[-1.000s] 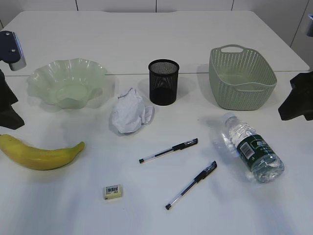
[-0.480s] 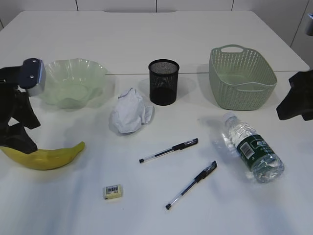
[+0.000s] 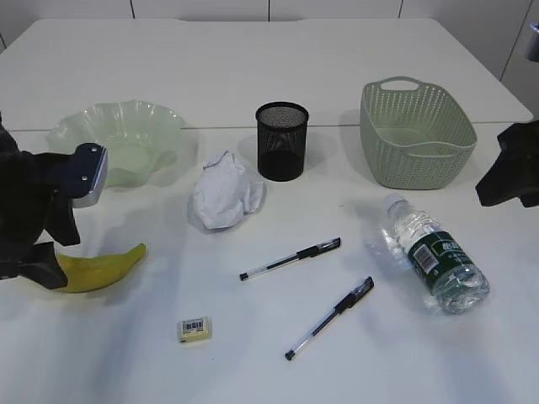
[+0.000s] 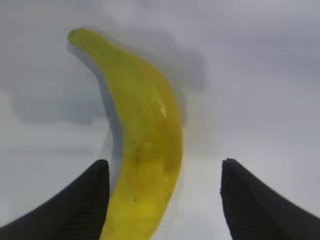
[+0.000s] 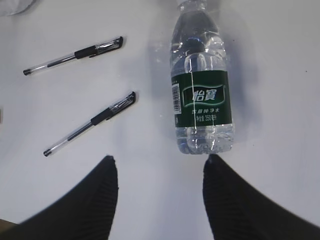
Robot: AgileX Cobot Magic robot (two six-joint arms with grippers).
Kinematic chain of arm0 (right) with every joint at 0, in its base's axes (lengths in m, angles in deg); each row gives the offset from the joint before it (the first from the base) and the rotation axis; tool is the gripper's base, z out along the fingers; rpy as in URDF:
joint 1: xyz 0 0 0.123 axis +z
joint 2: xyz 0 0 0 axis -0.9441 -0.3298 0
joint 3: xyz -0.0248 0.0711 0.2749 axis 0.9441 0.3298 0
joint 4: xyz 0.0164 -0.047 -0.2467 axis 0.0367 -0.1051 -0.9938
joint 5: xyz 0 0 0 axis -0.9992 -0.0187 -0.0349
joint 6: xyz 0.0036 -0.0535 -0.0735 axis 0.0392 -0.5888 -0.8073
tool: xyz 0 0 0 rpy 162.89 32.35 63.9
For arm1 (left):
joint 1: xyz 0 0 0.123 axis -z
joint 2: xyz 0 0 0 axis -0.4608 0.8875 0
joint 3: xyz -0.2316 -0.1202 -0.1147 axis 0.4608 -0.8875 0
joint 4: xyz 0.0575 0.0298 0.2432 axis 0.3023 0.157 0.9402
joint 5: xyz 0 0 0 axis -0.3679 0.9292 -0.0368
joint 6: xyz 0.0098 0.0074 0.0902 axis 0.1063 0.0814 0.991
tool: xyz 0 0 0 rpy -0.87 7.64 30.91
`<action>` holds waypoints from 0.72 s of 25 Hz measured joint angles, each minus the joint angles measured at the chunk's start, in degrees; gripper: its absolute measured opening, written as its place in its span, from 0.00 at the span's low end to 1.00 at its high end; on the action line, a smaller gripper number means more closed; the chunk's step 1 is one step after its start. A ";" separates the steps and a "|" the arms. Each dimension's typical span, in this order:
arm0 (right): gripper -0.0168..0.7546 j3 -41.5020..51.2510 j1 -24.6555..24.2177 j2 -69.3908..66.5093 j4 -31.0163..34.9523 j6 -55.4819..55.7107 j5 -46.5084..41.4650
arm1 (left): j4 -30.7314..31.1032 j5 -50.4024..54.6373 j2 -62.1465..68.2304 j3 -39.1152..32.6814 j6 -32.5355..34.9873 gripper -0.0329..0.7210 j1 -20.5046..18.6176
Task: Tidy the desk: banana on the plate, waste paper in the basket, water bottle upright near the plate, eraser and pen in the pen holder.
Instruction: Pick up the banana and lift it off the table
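Now down over the banana (image 3: 99, 268), having swung in from the desk's left edge past the plate (image 3: 118, 139) — left end effector (image 4: 165, 200) spread wide, one finger (image 4: 75, 210) hard against the fruit's flank, the other well clear on the far side, nothing clamped yet. Reads as the first step of the tidy-up: banana about to be picked, everything else untouched. Lies flat on the desk (image 3: 269, 67) just in front of the plate, long axis roughly parallel to the plate's front rim, tapered greenish tip pointing toward the crumpled waste paper (image 3: 223, 192), thick end hidden under the arm. Curves gently, belly down in the exterior view. Seen from the left wrist, runs away from the camera between the fingers, so a close across the short axis looks well set, though a touch off-centre toward one finger.

Right end effector (image 5: 160, 200) likewise parted, empty, hovering near the base of the water bottle (image 5: 202, 97), itself on its side well right of the plate. Two pens, eraser (image 3: 194, 328), pen holder (image 3: 281, 140) and basket (image 3: 417, 135) all waiting
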 joint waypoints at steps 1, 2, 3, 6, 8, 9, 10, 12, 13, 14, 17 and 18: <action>0.55 0.00 0.00 0.00 0.00 0.00 0.00 | 0.24 -0.27 0.41 0.02 0.00 0.70 0.00; 0.55 0.00 0.00 0.00 0.00 0.00 0.00 | 0.22 -0.51 0.87 0.02 0.00 0.70 0.00; 0.55 0.00 0.00 0.00 0.00 0.00 0.00 | 0.22 -0.79 1.35 0.02 0.00 0.70 0.00; 0.55 0.00 0.00 0.00 0.00 -0.04 -0.02 | 0.25 -1.37 2.72 0.02 0.00 0.70 0.00; 0.55 0.00 0.00 0.00 0.00 -0.04 -0.12 | 0.25 -2.43 3.22 0.02 0.09 0.70 0.00; 0.55 0.00 0.00 0.00 0.00 -0.04 -0.12 | 0.25 -3.01 3.46 0.02 0.09 0.70 0.00; 0.55 0.00 0.00 0.00 0.00 -0.04 -0.12 | 0.25 -3.56 3.49 0.02 0.09 0.70 0.00; 0.55 0.00 0.00 0.00 0.00 -0.04 -0.23 | 0.25 -4.48 3.83 0.12 0.09 0.70 0.00; 0.55 0.00 0.00 0.00 0.00 -0.04 -0.23 | 0.25 -4.69 4.06 0.12 0.09 0.70 0.00; 0.55 0.00 0.00 0.00 0.00 -0.04 -0.23 | 0.25 -4.95 4.20 0.12 0.09 0.70 0.00; 0.55 0.00 0.00 0.00 0.00 -0.04 -0.23 | 0.25 -5.21 4.20 0.12 0.09 0.70 0.00; 0.55 0.00 0.00 0.00 0.00 -0.04 -0.23 | 0.25 -5.21 4.20 0.12 0.09 0.70 0.00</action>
